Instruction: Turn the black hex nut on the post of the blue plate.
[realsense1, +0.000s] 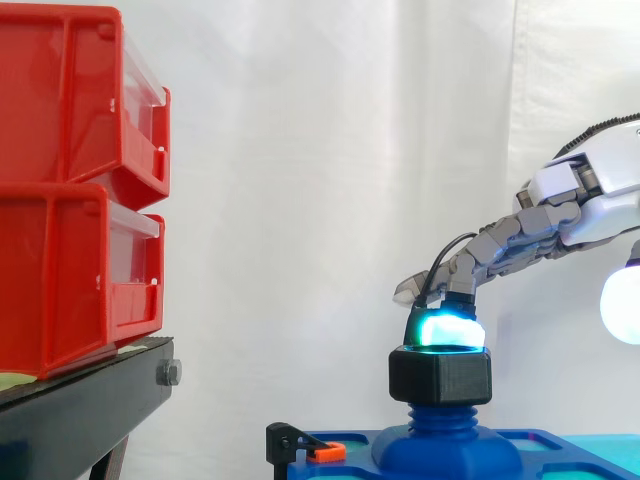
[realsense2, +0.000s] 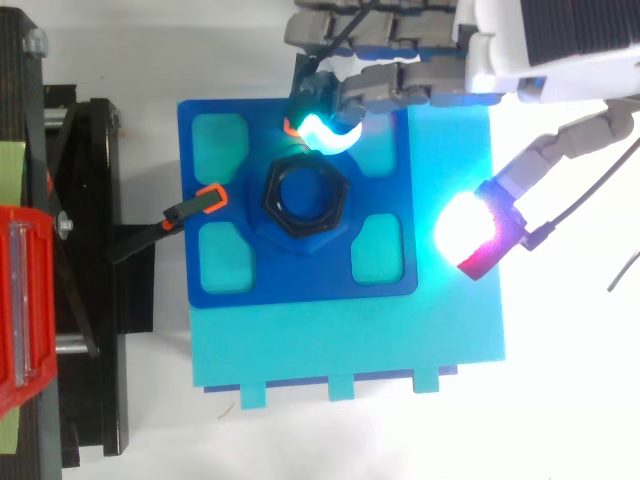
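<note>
The black hex nut (realsense1: 440, 378) (realsense2: 303, 195) sits high on the threaded blue post (realsense1: 440, 416) in the middle of the blue plate (realsense2: 300, 282). My hand (realsense1: 590, 190) (realsense2: 520, 40) reaches in from the right with its fingers stretched out. One cyan-glowing fingertip (realsense1: 447, 330) (realsense2: 325, 128) rests at the nut's upper far edge; it seems to touch the nut. The thumb's white-glowing pad (realsense1: 622, 305) (realsense2: 468, 226) hangs well off to the right, apart from the nut. Nothing is pinched, so the hand is open.
The blue plate lies on a teal base (realsense2: 350, 345). A black clamp with an orange tip (realsense2: 203, 203) (realsense1: 320, 451) grips the plate's left side. Stacked red bins (realsense1: 70, 180) stand on a black stand (realsense1: 80, 410) to the left.
</note>
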